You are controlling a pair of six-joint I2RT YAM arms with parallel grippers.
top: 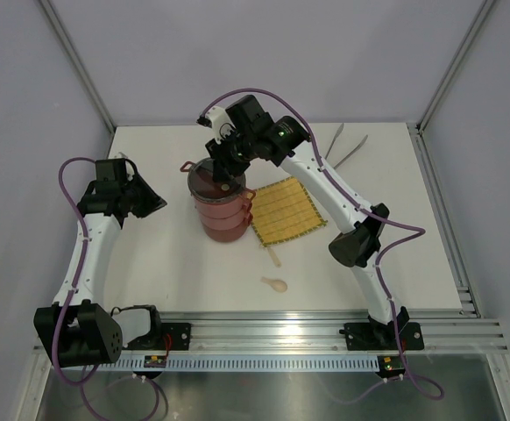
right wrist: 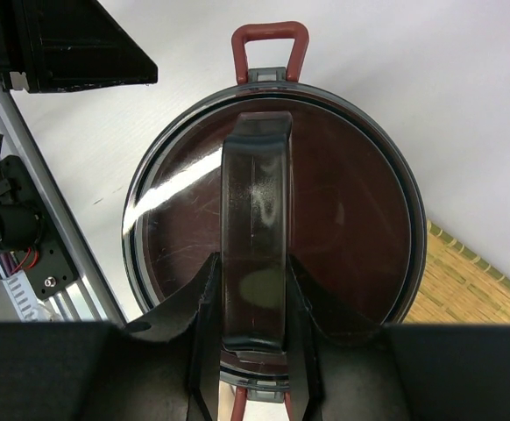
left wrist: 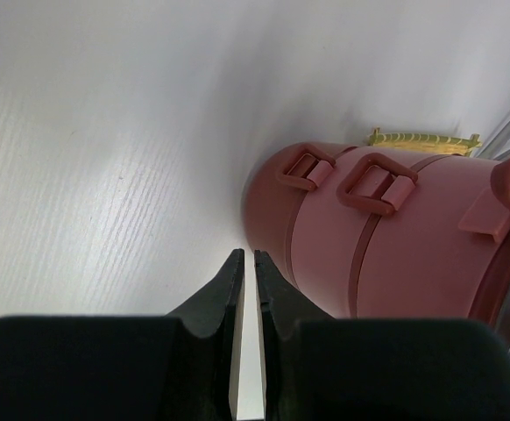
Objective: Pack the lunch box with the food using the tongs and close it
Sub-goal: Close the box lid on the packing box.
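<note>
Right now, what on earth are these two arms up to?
The right gripper grips the handle bar of the grey top lid, sitting on the stacked red lunch box. The left gripper hangs shut and empty beside the box. The tongs lie aside at the far right; opening seems under way.

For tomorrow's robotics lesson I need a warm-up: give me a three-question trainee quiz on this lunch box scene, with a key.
1. True or false: the tongs lie on the table, off the woven mat.
2. What grips the lid handle? A) right end effector B) tongs C) nothing
3. Fill in: the lunch box tiers stand ____.
Key: 1 true; 2 A; 3 stacked.
</note>
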